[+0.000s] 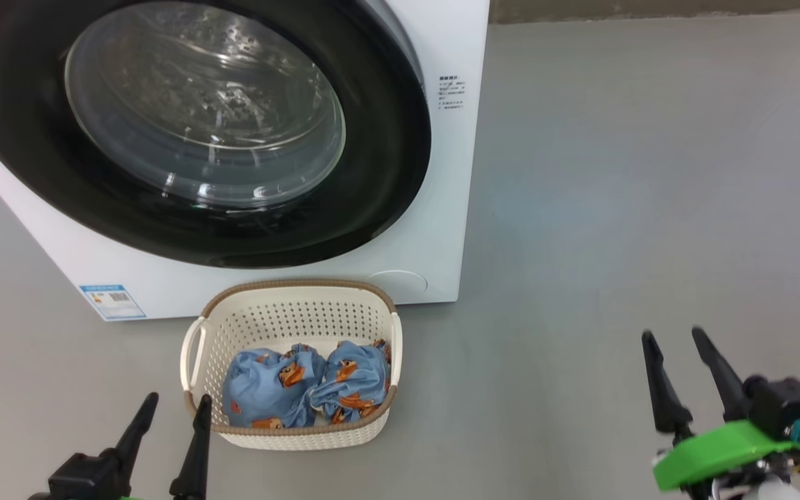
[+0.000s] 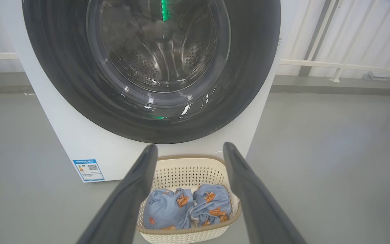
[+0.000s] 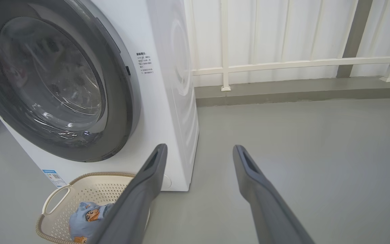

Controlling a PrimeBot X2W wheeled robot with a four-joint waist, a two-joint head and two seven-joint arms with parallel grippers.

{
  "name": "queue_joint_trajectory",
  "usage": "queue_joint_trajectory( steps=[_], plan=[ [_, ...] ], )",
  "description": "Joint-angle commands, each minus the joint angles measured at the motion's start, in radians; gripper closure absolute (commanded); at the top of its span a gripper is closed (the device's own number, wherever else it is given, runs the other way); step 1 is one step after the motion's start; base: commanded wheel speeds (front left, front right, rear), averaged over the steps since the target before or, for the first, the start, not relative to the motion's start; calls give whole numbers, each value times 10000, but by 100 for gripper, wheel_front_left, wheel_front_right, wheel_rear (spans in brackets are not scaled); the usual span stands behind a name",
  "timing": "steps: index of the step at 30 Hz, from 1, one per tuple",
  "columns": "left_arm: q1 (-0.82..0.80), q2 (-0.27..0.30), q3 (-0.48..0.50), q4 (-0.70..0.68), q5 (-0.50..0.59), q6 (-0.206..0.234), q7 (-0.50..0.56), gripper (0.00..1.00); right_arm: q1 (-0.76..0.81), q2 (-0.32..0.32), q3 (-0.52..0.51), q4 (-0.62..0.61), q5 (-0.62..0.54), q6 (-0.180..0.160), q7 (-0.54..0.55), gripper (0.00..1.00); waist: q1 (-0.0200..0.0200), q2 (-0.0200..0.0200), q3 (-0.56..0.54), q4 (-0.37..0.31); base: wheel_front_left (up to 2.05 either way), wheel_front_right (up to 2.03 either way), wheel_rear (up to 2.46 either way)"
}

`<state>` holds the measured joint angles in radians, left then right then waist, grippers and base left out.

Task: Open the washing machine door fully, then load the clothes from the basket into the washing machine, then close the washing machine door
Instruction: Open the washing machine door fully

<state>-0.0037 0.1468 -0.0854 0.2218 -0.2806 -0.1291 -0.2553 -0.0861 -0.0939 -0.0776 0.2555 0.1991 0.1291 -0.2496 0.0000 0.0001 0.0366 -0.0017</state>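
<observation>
Far left in the head view: a small blue label (image 1: 112, 301) stuck low on the white front of the washing machine (image 1: 442, 208).

Below it, at the lower left corner: the left gripper (image 1: 176, 399), held low above the grey floor (image 1: 615, 208), its two dark fingers rising up the view and leaning a little right. Jaws spread wide, nothing between them. Right fingertip just beside the near left corner of the basket (image 1: 195, 347); cannot tell whether touching. Seen along the left wrist, aimed straight at the basket and the machine front beyond it, with both bundles framed between the fingers.

Above and centre: the door (image 1: 386, 139), a broad glossy black ring round a bulging glass window, shut flat against the machine, with the steel drum visible through the glass.

Directly under the door, on the floor right up against the base of the machine: the cream basket with punched sides and a woven brown rim, one handle on each side. Inside, on its bottom: the clothes (image 1: 303, 385), two light blue bundles with orange-brown figures, lying side by side and touching.

Further right: bare grey floor past the machine's right edge.

Lower right: the right gripper (image 1: 673, 337) on a green wrist piece, well apart from basket and machine, fingers pointing up the view and tilted slightly left. Also spread wide and empty. Seen along the right wrist, pointed past the machine's right front corner toward open floor, with a white railing (image 3: 283, 62) along the far wall.
</observation>
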Motion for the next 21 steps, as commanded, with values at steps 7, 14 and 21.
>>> queue_joint_trajectory(
  steps=[7, 14, 21],
  plan=[
    [-517, 69, 191, -286, -157, -16, -65, 0, -1556, 111, 511, -79, 1845, 16, -122, 100, 0, -1, 331, 189, 0, 0, 0],
    [-809, 61, 36, -353, -203, -16, -65, 0, -2624, -20, 794, 266, 3064, 16, -122, 100, 0, -1, 667, 445, 0, 0, 0],
    [-1099, -7, 1, -499, -239, -16, -65, 0, -4034, -358, 1235, 503, 5557, 16, -122, 100, 0, -1, 1165, 676, 0, 0, 0]
  ],
)
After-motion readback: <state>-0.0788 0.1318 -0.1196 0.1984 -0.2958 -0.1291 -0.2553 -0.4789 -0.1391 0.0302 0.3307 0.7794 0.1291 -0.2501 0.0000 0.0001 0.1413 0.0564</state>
